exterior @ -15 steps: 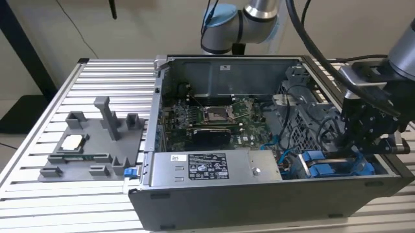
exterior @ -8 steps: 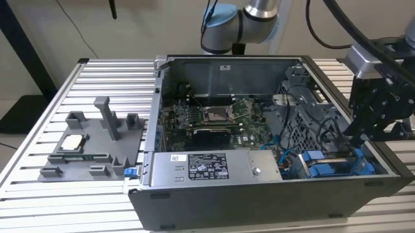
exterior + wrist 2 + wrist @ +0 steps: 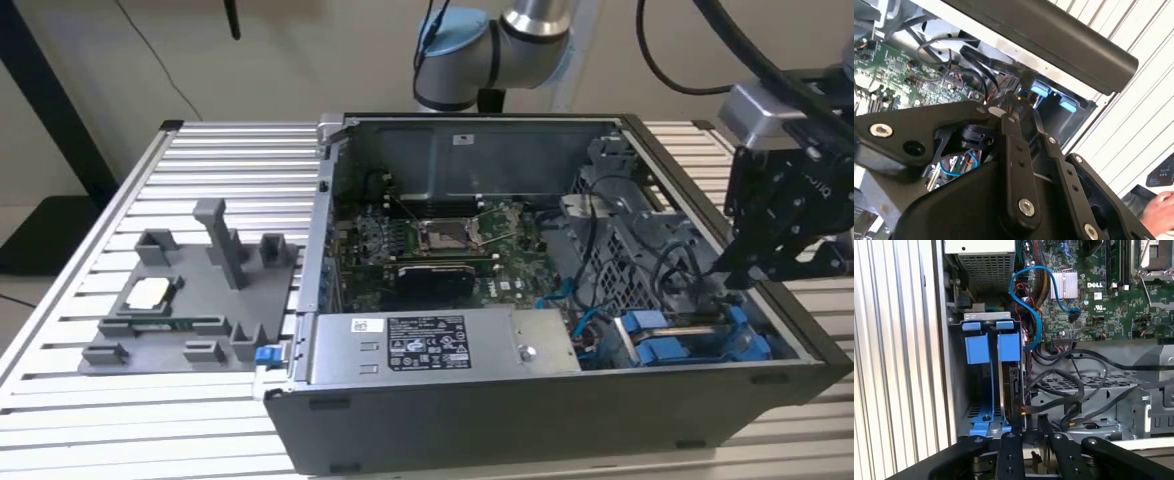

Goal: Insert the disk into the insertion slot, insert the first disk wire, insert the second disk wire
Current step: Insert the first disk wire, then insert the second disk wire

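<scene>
While on slatted table (image 3: 120, 415), case (image 3: 534, 410) with disk (image 3: 1014, 390)

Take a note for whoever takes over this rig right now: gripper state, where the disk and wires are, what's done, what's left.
Gripper: down inside the open computer case at the drive bay, close to the end of the disk opposite its blue tabs. It is partly open.
Disk: on edge in its blue carrier, in the bay slot, beside a second blue carrier.
Done: the disk looks inserted.
Left: black cables lie loose beside the bay. It is not visible whether either disk wire is plugged in, so count both as open.
</scene>
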Tool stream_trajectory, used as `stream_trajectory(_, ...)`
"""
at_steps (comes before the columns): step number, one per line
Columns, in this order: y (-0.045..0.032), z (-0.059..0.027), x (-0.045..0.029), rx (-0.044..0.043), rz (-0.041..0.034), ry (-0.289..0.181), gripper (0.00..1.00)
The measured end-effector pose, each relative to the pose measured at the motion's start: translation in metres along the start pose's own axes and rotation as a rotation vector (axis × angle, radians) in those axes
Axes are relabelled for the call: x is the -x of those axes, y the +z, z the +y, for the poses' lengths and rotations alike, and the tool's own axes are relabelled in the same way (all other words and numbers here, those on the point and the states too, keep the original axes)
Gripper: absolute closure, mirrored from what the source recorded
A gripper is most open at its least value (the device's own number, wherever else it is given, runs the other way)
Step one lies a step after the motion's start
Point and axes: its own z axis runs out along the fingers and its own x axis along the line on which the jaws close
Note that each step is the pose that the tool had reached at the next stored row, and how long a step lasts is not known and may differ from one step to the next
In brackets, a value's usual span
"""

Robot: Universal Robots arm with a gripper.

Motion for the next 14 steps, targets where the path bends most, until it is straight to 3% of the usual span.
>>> stream_trajectory(5,-0.0144,-0.0028,0.0023,0.0092,0.0007,0.001,0.73)
stream_trajectory(10,-0.0117,-0.021,0.0037,0.0151,0.0013,0.001,0.73)
stream_trajectory(14,-0.0069,-0.0281,0.0048,0.0156,0.0012,-0.002,0.73)
